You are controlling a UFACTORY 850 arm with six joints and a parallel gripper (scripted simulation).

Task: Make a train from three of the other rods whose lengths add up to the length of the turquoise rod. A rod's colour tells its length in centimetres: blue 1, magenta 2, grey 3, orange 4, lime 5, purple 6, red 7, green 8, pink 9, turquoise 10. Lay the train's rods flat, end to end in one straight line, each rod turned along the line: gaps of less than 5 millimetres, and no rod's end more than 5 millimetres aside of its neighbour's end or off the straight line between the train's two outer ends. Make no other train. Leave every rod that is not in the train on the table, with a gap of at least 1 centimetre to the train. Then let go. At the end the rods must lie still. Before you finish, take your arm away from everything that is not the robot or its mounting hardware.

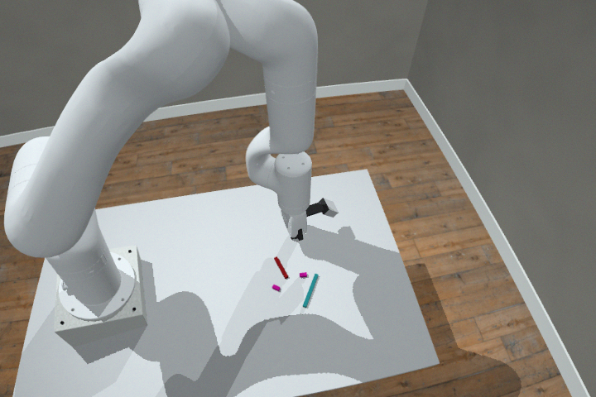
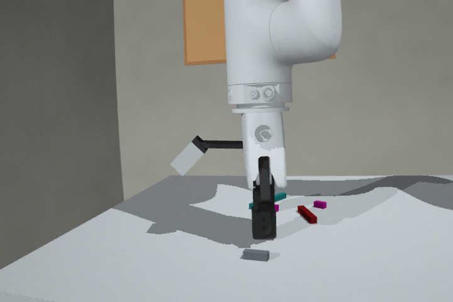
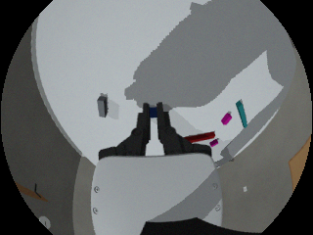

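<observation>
My gripper [image 1: 298,236] is down at the table top, also seen in the side view [image 2: 263,233] and the wrist view [image 3: 153,116]. It is shut on a small blue rod [image 3: 153,112], which shows only between the fingertips in the wrist view. The red rod [image 1: 281,267] lies flat a little nearer the front. Two magenta rods [image 1: 303,275] [image 1: 276,287] lie beside it. The turquoise rod [image 1: 310,289] lies to the right of them. A grey rod [image 2: 255,254] lies apart on the other side of the gripper; it also shows in the wrist view [image 3: 102,105].
The arm's base [image 1: 99,299] stands at the table's left. The wrist camera bracket [image 1: 322,208] sticks out beside the gripper. An orange panel [image 2: 204,31] hangs on the wall behind. Large shadows fall across the table.
</observation>
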